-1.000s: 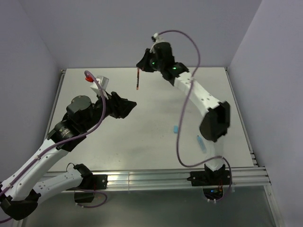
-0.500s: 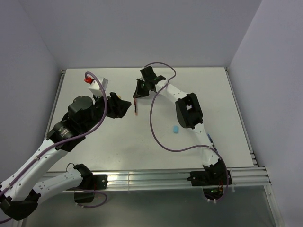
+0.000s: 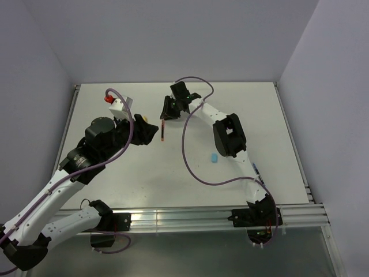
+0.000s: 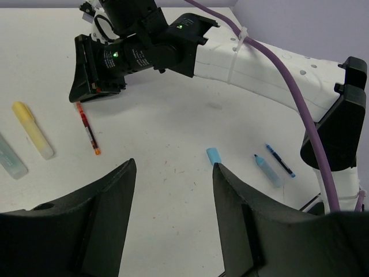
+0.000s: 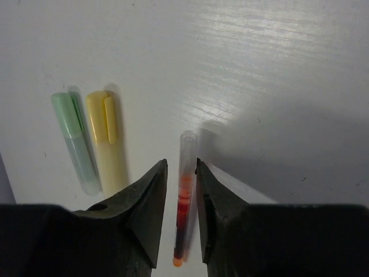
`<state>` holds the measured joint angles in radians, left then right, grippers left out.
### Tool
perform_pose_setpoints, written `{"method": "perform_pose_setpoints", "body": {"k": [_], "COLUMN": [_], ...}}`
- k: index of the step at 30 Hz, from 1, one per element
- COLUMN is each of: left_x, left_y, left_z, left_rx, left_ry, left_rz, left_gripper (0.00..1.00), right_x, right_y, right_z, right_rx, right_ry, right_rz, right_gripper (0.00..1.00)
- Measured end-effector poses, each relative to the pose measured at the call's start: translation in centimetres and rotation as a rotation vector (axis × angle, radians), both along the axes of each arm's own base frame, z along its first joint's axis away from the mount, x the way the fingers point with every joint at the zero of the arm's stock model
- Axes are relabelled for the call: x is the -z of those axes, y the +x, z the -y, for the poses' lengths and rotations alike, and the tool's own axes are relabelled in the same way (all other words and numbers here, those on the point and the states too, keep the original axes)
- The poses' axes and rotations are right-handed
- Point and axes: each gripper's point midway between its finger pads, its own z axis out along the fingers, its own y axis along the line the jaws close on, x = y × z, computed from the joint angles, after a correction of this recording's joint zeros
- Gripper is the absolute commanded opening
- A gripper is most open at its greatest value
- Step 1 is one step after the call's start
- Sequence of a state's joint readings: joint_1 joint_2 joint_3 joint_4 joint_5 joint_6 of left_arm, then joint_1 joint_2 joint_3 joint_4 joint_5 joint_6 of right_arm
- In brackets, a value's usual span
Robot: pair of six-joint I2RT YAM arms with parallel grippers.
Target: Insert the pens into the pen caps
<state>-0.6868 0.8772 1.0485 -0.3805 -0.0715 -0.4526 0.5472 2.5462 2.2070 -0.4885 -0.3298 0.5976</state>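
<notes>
A thin red pen [image 5: 185, 190] lies flat on the white table [image 3: 190, 167] between the fingers of my right gripper [image 5: 181, 164], which stands open just wider than the pen. The same red pen [image 4: 88, 128] shows in the left wrist view below the right gripper [image 4: 95, 86]. Left of it lie a yellow marker [image 5: 106, 138] and a pale green marker [image 5: 75, 138], side by side, each with a cap on. A light blue cap [image 4: 214, 155] lies alone mid-table. A light blue marker [image 4: 268, 170] and a dark blue pen [image 4: 279, 160] lie further right. My left gripper [image 4: 173, 164] hovers open and empty.
The right arm [image 3: 228, 135] stretches across the table's middle, its purple cable [image 3: 193, 167] looping over the surface. Walls close in the table at the back and both sides. A metal rail [image 3: 184, 216] runs along the near edge.
The right arm came down from high at the back to the table with the red pen. Its jaws have since parted and the pen lies on the surface. The left arm barely moved.
</notes>
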Motion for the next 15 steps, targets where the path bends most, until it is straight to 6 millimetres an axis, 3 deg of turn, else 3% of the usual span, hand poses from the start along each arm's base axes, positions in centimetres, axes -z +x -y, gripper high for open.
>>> {"method": "perform_pose_setpoints", "body": {"k": [4,11,15], "left_x": [0.1,0.6,0.9], "left_y": [0.0,0.0,0.0], "left_z": [-0.1,-0.5,-0.6], "left_rx": [0.002,0.004,0.008], "left_ry": [-0.002,-0.002,-0.002], "left_rz": [-0.002,-0.011,-0.016], "left_gripper": [0.6,0.6,0.61], "right_x": [-0.3,-0.6,-3.0], "right_y": [0.4,0.9,1.4], "right_z": [-0.3,-0.2,0.9], "right_rx": [-0.001,0.009,0.036], "right_ry": [0.014,0.009,-0.013], "right_rz": [0.023,0.045,0.087], "right_gripper": [0.48,0.49,0.49]}}
